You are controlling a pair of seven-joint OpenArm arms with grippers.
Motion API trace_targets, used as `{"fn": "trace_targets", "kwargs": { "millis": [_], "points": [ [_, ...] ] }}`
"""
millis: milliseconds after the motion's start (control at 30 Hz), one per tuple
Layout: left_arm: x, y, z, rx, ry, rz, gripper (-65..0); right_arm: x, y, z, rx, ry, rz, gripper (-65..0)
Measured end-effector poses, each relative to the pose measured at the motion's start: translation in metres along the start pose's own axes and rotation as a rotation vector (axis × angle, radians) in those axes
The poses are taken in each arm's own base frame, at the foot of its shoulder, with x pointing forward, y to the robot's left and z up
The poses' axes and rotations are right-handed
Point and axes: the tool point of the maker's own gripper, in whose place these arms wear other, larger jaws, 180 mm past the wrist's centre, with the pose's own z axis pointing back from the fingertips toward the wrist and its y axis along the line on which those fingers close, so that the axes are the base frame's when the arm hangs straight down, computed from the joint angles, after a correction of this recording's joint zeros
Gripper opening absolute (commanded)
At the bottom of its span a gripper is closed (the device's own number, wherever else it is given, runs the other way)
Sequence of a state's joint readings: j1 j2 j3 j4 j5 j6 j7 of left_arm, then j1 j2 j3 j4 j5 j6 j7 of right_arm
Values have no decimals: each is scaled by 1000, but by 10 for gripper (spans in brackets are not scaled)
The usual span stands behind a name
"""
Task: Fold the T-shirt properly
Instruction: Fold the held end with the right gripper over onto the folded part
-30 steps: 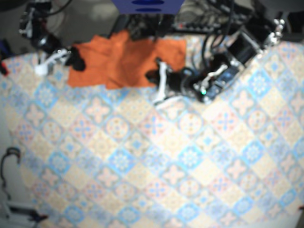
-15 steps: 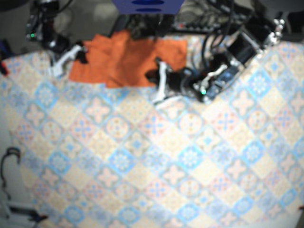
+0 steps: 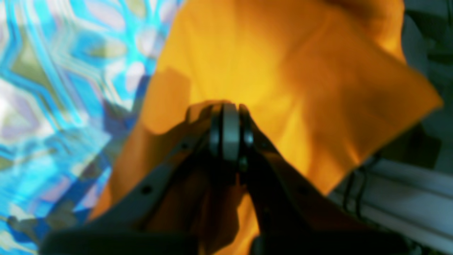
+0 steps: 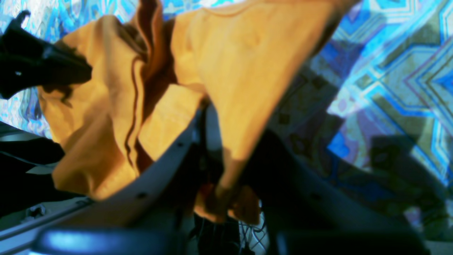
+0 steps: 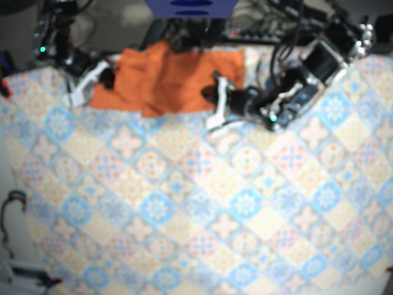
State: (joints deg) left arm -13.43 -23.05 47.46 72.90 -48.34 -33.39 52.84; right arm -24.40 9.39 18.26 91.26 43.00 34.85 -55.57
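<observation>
The orange T-shirt [image 5: 166, 77] lies bunched at the far edge of the patterned table [image 5: 215, 203]. My left gripper [image 5: 216, 106] is at the shirt's lower right corner. In the left wrist view that gripper [image 3: 230, 108] is shut, and the orange T-shirt [image 3: 290, 71] folds up around its tips. My right gripper [image 5: 101, 80] is at the shirt's left edge. Seen from the right wrist, this gripper [image 4: 208, 120] is shut on the T-shirt [image 4: 240, 63], which drapes over its fingers in loose folds.
A blue box [image 5: 190, 7] and a tangle of black cables [image 5: 276, 24] sit just behind the shirt, past the table's far edge. A dark cable loop [image 5: 12, 209] hangs off the left side. The patterned cloth stretches toward the near edge.
My right gripper has moved right and in toward the shirt's left edge. The left arm has shifted slightly right, and the shirt's right side has followed it.
</observation>
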Motion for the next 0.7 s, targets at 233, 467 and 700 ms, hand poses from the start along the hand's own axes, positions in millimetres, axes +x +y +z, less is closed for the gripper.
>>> {"fn": "trace_targets", "kwargs": {
  "millis": [233,467,700],
  "points": [
    [-18,-4,27,27,51,-73,-650,5,0,-1,-1,-9,5,-650],
    [-29,-8,22,12,88,-54,-650,9,0,-2,0,-17,8,-650],
    [-36,-4,-1,-1,116,-10,-650,9,1,-3,3,-16,9,-650]
  ]
}}
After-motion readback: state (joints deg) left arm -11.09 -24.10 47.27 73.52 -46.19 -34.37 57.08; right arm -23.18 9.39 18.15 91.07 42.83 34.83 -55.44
